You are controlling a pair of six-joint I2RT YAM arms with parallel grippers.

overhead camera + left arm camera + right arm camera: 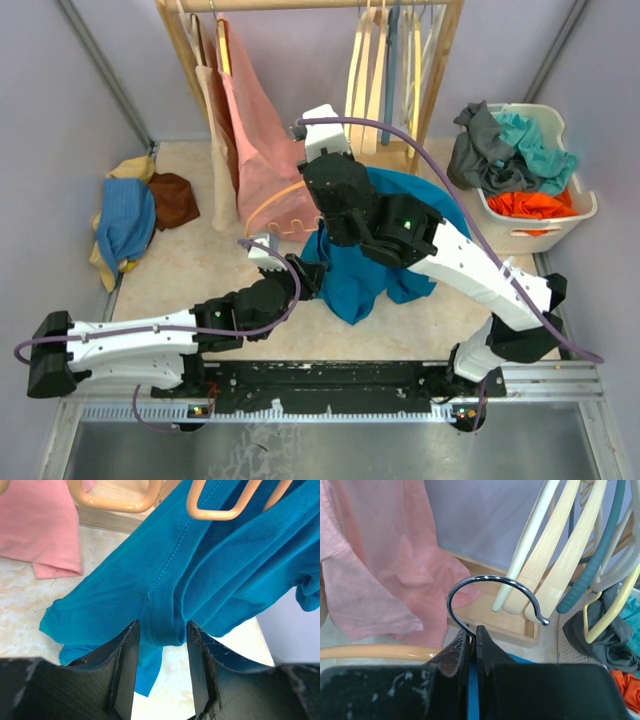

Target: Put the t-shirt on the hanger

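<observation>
We judge the task about half done. The deep teal t-shirt [405,190] of soft cloth drapes over one side of the orange-tan plastic hanger [265,205] above the table [190,265], but one curved arm is bare. The right pincer [472,630] is clamped at the foot of the shiny metal hook [490,578]. The left pincer [162,630] stands half open around the ribbed collar [162,605].
</observation>
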